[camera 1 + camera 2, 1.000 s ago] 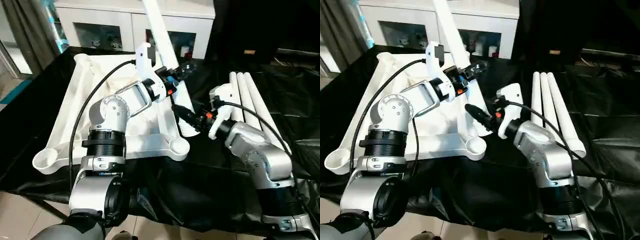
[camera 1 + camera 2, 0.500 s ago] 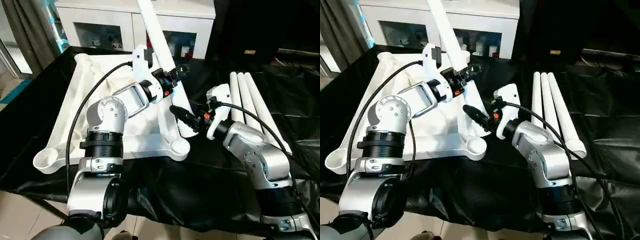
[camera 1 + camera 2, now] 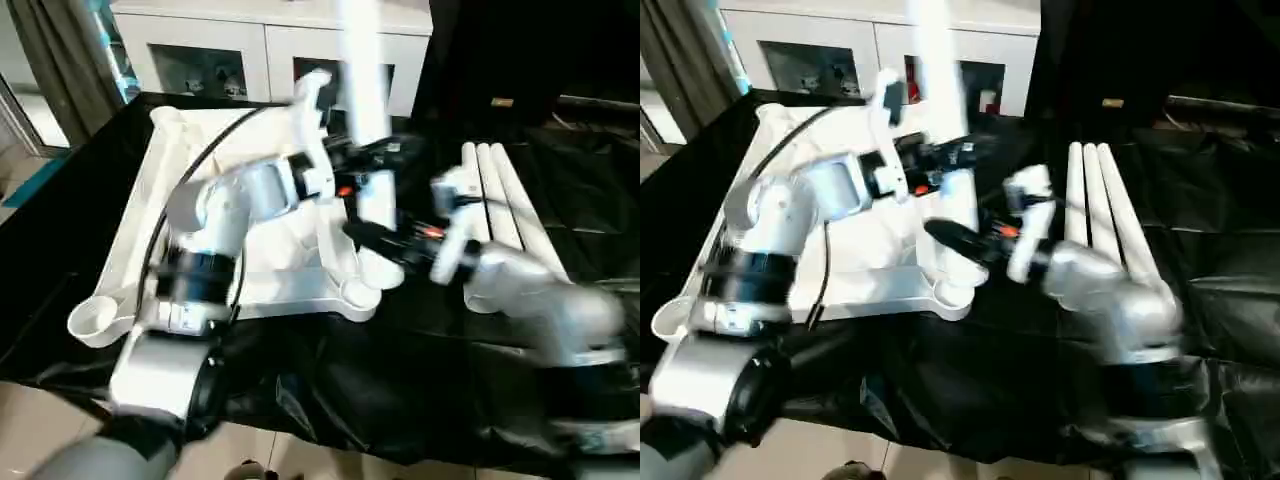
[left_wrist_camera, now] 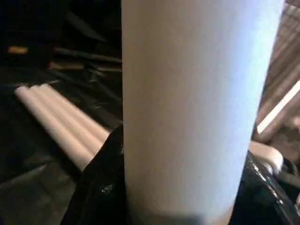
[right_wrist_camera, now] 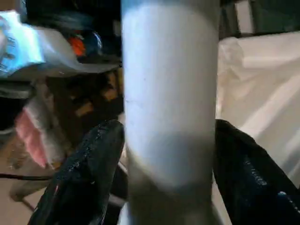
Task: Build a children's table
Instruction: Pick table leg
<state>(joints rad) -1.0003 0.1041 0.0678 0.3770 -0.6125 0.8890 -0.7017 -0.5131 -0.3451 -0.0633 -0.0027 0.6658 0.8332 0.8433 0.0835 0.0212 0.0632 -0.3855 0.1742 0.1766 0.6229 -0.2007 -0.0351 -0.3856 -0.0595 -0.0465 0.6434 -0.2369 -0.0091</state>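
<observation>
The white tabletop (image 3: pixel 165 190) lies upside down on the black-covered table. One white leg (image 3: pixel 362 60) stands almost upright, its lower end at the front right corner socket (image 3: pixel 357 296). My left gripper (image 3: pixel 378 152) is shut on the leg partway up; the left wrist view has the leg (image 4: pixel 187 103) tight between the black fingers (image 4: pixel 101 187). My right gripper (image 3: pixel 372 238) holds the same leg lower down, just above the socket, and its fingers (image 5: pixel 89 173) press both sides of the leg (image 5: pixel 168 84).
Three more white legs (image 3: pixel 495 195) lie side by side on the black cloth (image 3: pixel 380 380) to the right. A white cabinet with glass doors (image 3: pixel 230 50) stands behind the table. The table's front edge runs just below the front left socket (image 3: pixel 92 318).
The held leg has swung from leaning back and left to nearly upright. Both arms moved right with it, and they are in fast motion now.
</observation>
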